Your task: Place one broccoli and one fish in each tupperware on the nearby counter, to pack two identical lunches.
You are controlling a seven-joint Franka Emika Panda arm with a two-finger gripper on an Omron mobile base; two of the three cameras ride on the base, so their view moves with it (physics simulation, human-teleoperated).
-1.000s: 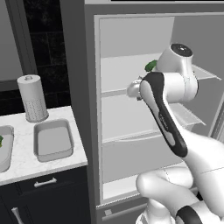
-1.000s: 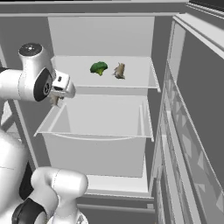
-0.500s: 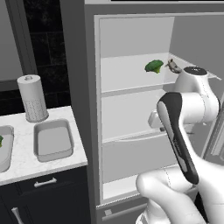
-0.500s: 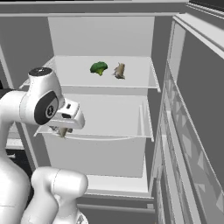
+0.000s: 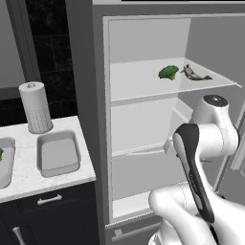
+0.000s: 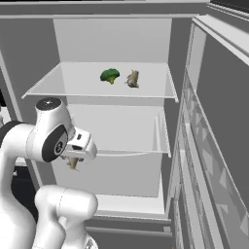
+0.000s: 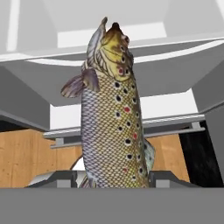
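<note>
The gripper (image 6: 74, 163) is closed on a fish (image 7: 111, 113), clamped near the tail; in the hand view the spotted body rises from between the finger tips with the head at the top. In the right base view the held fish hangs just under the hand, in front of the open fridge (image 6: 116, 44) at the level of the middle shelf (image 6: 121, 146), apart from its front edge. Open room lies between the hand and the fridge interior, and below it down to the fridge floor. The open fridge door (image 6: 214, 146) stands along the right.

Against the earlier frames, the arm has swung down from the top shelf level and drawn back out of the fridge, lower now than half a second ago. The base views have not shifted.

On the top shelf (image 5: 143, 83) a broccoli (image 5: 168, 72) and a second fish (image 5: 194, 73) lie just beside each other, broccoli on the left, both back from the shelf's front edge.

On the counter (image 5: 28, 179) left of the fridge, the near tupperware (image 5: 58, 153) sits close to the counter's right edge; nothing is seen in it. The second tupperware (image 5: 5, 165) lies at the far left, cut by the frame edge, with a green bit (image 5: 1, 154) showing in it. A paper towel roll (image 5: 35, 107) stands upright behind them.
</note>
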